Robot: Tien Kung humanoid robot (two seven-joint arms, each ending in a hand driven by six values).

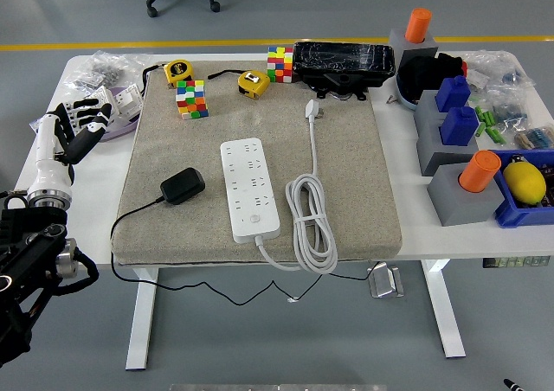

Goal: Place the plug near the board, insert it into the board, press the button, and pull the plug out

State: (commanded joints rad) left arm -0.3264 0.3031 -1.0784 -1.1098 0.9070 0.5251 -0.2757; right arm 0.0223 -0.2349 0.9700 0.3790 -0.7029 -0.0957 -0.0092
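Note:
A black plug adapter lies on the beige mat, a short way left of the white power strip. Its thin black cord trails off the mat's front edge and under the table. The strip lies lengthwise with its round button at the near end. My left hand hovers over the table's left edge, well left of the plug, fingers half curled and holding nothing. Only a fingertip of the right hand is in view.
The strip's white cable coils on the mat to its right. Tape measures, colour cubes and a black case line the back. White switch boxes sit by my left hand. Grey blocks and a blue bin crowd the right side.

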